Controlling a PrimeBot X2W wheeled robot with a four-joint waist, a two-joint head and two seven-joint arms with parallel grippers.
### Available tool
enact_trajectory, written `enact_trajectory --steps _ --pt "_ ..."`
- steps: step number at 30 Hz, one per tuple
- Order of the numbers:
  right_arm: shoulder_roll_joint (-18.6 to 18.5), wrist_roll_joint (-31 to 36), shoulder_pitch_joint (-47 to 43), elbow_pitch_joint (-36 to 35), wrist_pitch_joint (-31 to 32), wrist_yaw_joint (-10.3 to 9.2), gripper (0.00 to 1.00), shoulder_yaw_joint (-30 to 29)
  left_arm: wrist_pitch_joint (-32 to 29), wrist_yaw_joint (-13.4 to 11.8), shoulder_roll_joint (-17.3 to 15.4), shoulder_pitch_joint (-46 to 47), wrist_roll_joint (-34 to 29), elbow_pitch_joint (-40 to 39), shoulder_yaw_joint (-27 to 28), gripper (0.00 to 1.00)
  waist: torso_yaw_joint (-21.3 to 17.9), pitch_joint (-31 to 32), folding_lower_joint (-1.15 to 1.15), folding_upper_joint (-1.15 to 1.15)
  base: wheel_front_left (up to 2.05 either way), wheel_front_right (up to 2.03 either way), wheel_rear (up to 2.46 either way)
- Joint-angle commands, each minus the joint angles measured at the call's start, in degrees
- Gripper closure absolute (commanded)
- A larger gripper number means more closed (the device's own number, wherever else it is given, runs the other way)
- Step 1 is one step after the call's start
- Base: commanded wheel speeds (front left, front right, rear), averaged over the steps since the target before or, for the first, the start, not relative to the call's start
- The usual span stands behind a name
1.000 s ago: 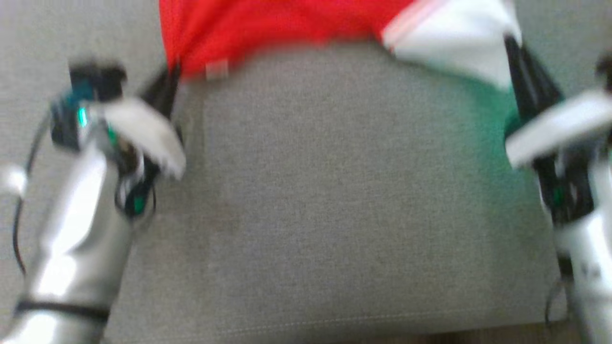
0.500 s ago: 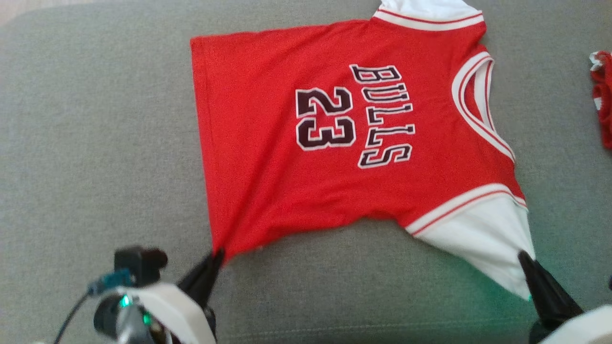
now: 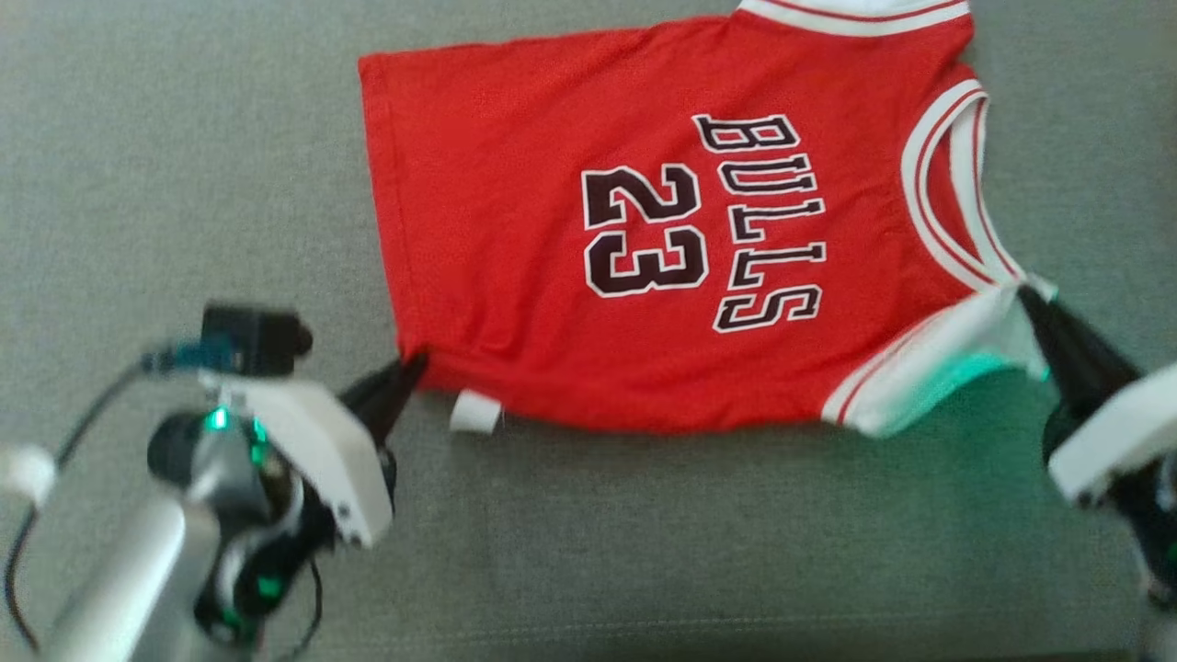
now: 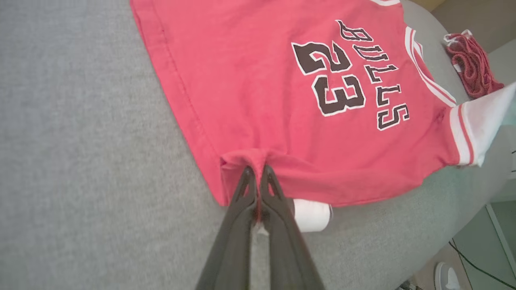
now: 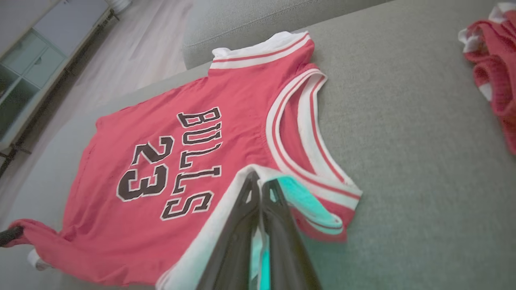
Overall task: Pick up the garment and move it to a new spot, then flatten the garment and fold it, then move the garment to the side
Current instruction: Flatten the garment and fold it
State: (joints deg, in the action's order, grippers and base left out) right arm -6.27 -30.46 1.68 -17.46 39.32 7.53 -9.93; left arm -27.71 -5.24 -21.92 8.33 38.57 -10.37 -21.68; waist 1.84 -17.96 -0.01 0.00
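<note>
Drawing jersey (image 3: 515, 230) edge farther inward, left fingers (image 3: 383, 393), right fingers (image 3: 1071, 345) clamped.

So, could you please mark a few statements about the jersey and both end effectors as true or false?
1. The left end effector is shut on the hem of the jersey. True.
2. The right end effector hangs open above the collar. False: it is shut on the white sleeve.
3. The jersey is folded in half. False: it lies spread, print up.
4. A second red garment lies apart from it. True.
</note>
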Motion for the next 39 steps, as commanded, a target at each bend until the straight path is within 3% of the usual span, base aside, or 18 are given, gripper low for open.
enact_trajectory --steps 1,9,14,15,16,17,18,19,26,34,39 --pt "-2.26 0.69 4.45 -0.53 1.54 -0.04 1.00 0.88 -2.28 0.65 -1.31 5.17 0.92 -0.23 2.05 1.00 0.66 -1.32 0.01 0.00 0.00 0.00 0.00" --pt "-5.14 2.32 19.40 9.00 7.40 -0.04 1.00 2.82 -11.78 0.39 0.70 18.30 6.95 9.78 3.14 1.00 1.11 -4.03 0.01 0.00 0.00 0.00 0.00" --pt "-5.70 3.80 25.37 15.61 5.80 -0.04 1.00 5.10 -13.12 0.54 1.37 22.52 6.56 15.46 2.20 1.00 0.86 -4.80 0.01 0.00 0.00 0.00 0.00" --pt "-5.68 4.04 26.16 16.81 5.14 -0.04 0.91 5.38 -12.99 0.56 1.42 22.92 6.36 16.21 2.09 1.00 0.79 -4.88 0.01 0.00 0.00 0.00 0.00" --pt "-5.88 4.37 26.80 17.74 4.31 -0.04 0.60 5.87 -12.63 0.42 1.48 23.24 6.12 16.86 2.15 0.95 0.74 -4.93 0.01 0.00 0.00 0.00 0.00" --pt "-6.10 4.50 27.24 18.46 3.36 -0.04 0.00 6.39 -12.08 0.22 1.63 23.44 5.97 17.36 2.35 0.72 0.69 -4.91 0.01 0.00 0.00 0.00 0.00" --pt "-6.00 4.49 27.45 19.39 2.45 -0.04 0.00 6.13 -11.34 0.17 1.77 23.56 5.92 17.68 2.63 0.42 0.65 -4.81 0.01 0.00 0.00 0.00 0.00" --pt "-6.09 4.58 27.46 19.99 1.66 -0.04 0.00 6.06 -10.56 0.22 1.83 23.56 5.92 17.83 2.96 0.00 0.63 -4.66 0.01 0.00 0.00 0.00 0.00" --pt "-9.08 4.51 23.25 18.05 -0.71 -0.04 0.00 8.45 -5.51 0.77 0.99 19.20 6.92 13.79 5.84 0.00 -0.44 -3.14 0.01 0.00 0.00 0.00 0.00" --pt "-14.32 5.76 13.57 13.82 2.09 -0.04 0.00 8.21 -3.00 -0.61 -0.12 8.06 6.25 6.64 5.61 0.00 -0.21 -3.30 0.01 0.00 0.00 0.00 0.00" --pt "-14.38 7.22 13.73 15.21 3.06 -0.04 0.00 7.70 -2.35 -1.00 0.67 7.61 5.95 7.47 4.97 0.00 0.22 -4.83 0.01 0.00 0.00 0.00 0.00"
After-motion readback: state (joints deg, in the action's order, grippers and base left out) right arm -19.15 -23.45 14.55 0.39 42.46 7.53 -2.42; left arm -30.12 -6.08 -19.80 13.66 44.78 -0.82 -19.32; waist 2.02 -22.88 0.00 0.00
